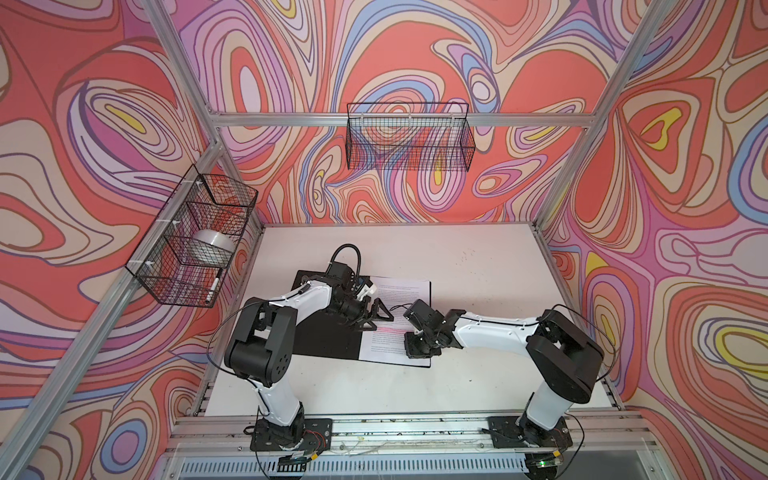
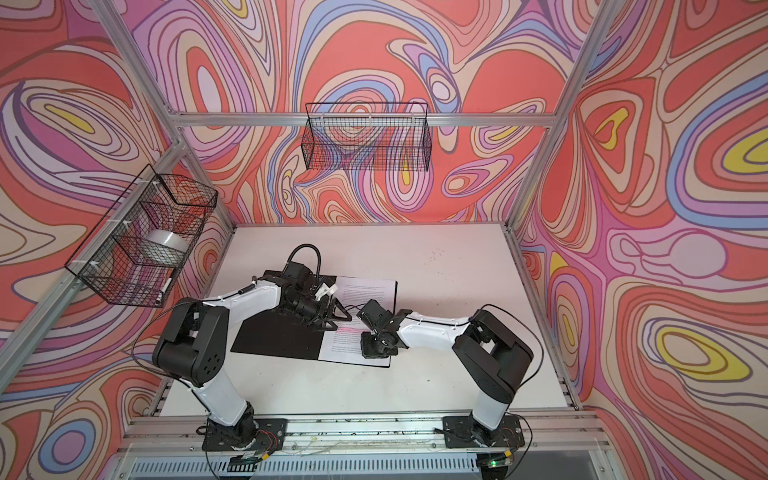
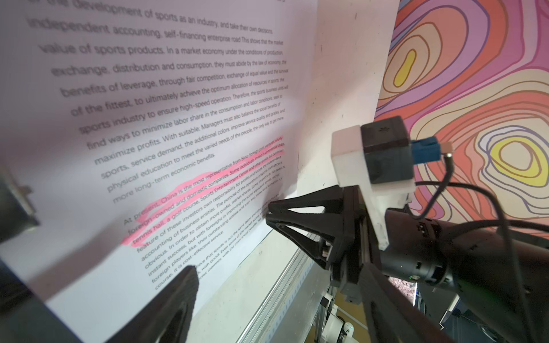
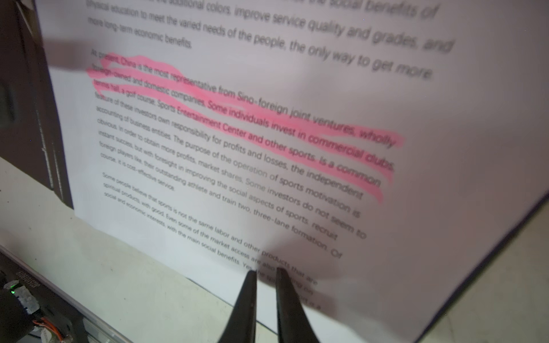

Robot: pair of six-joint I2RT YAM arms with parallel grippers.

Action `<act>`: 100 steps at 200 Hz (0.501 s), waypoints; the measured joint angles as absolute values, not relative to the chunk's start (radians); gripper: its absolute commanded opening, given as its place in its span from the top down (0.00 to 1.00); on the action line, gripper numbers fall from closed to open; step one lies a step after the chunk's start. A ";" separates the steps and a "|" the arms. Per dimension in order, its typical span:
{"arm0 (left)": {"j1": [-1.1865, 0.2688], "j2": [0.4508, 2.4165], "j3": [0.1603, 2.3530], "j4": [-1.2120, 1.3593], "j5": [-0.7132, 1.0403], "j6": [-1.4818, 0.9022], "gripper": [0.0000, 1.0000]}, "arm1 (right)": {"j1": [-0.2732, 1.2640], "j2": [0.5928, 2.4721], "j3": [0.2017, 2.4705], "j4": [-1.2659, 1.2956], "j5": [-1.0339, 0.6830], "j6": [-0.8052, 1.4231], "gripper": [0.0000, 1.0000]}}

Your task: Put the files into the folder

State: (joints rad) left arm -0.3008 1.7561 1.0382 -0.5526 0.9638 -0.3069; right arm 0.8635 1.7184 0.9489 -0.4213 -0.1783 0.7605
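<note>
Where files (image 1: 405,296) on folder (image 1: 328,341), R hand (image 4: 266,272) atop

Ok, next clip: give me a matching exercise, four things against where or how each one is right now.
Things:
1. left gripper
2. right gripper
3. files
4. tape roll

States:
A. in the wire basket
B. jaws wide apart
C. lying on the open folder's right half
D. jaws nearly closed, tips on the paper

Pairs: 1-B, 2-D, 3-C, 4-A

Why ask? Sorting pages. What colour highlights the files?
Pink on the files, clearest in the right wrist view.
</note>
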 measured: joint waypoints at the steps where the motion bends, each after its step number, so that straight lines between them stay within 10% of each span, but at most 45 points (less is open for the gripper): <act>1: -0.301 1.757 1.039 -0.553 0.964 -0.307 0.22 | 0.863 1.718 0.949 -0.421 -0.179 0.761 0.86; 100: -0.387 1.785 1.050 -0.582 0.767 -0.246 0.79 | 0.863 1.707 0.930 -0.395 -0.181 0.780 0.85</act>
State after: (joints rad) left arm -0.3874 1.7855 1.0500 -0.5819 0.7673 -0.2459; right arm 0.8635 1.7073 0.9298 -0.3950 -0.1814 0.7803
